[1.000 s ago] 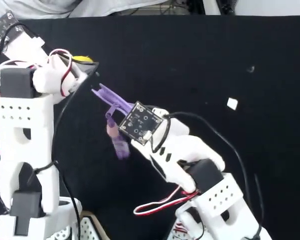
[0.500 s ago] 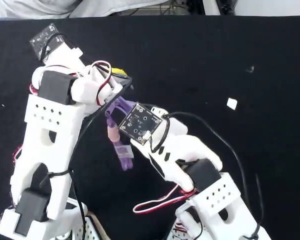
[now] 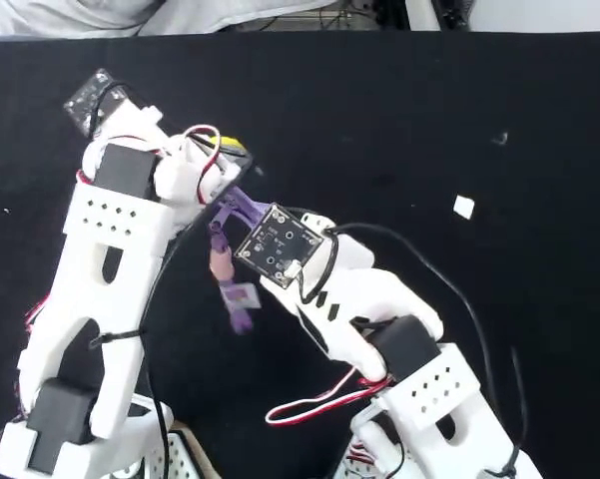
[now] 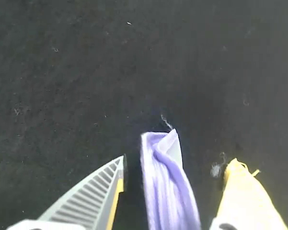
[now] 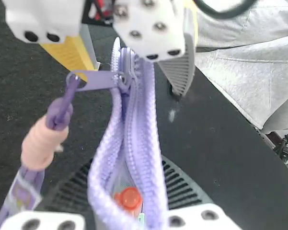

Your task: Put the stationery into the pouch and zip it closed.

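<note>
Just left of centre in the high view, your right gripper (image 3: 246,224) is clenched on the purple pouch (image 5: 134,139); the zip stands partly open, and an orange piece (image 5: 129,196) sits inside the mouth; from the zipper pull (image 5: 93,80) a peach bead (image 3: 221,264) and a purple tag (image 3: 242,297) dangle toward the bottom of the frame; just above, your left gripper (image 4: 177,165) is released, its jaws straddling the pouch's far end with a gap either side; a white scrap (image 3: 464,207) lies on the black table (image 3: 399,90) at centre right.
</note>
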Available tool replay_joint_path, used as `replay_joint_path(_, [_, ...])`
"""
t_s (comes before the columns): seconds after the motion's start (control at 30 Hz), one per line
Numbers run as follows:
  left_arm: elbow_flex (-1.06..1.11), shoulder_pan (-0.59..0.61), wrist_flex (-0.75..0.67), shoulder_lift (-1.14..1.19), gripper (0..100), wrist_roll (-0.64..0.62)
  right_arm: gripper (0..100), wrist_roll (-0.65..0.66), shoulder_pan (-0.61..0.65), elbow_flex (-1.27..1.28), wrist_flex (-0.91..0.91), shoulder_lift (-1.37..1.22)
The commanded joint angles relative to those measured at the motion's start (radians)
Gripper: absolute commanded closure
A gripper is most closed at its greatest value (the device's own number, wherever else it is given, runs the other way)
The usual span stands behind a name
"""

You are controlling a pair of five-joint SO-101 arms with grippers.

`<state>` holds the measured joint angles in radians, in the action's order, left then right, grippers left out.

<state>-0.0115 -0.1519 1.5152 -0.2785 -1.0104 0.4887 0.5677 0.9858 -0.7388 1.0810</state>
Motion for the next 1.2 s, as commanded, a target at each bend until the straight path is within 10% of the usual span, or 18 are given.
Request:
replay_joint_path(0.0, [0.002,0.024,-0.011,-0.037,69,-0.009,98.8,0.002,-0.017,-0.013,0.029,0.036])
replay_joint_path(0.37, [-0.004,0.044,-0.012,-0.037,92,0.083,98.8,0.002,-0.017,-0.012,0.029,0.038])
replay_joint_path(0.63, [-0.004,0.021,-0.012,-0.037,90,0.083,98.8,0.002,-0.017,-0.005,0.037,0.038])
replay_joint_path(0.97, [-0.070,-0.056,0.068,-0.038,60,0.078,98.8,0.008,-0.017,0.048,0.112,0.035])
replay_joint_path(1.17, [-0.087,-0.050,0.072,-0.035,68,0.080,98.8,0.002,0.005,0.056,0.120,0.036])
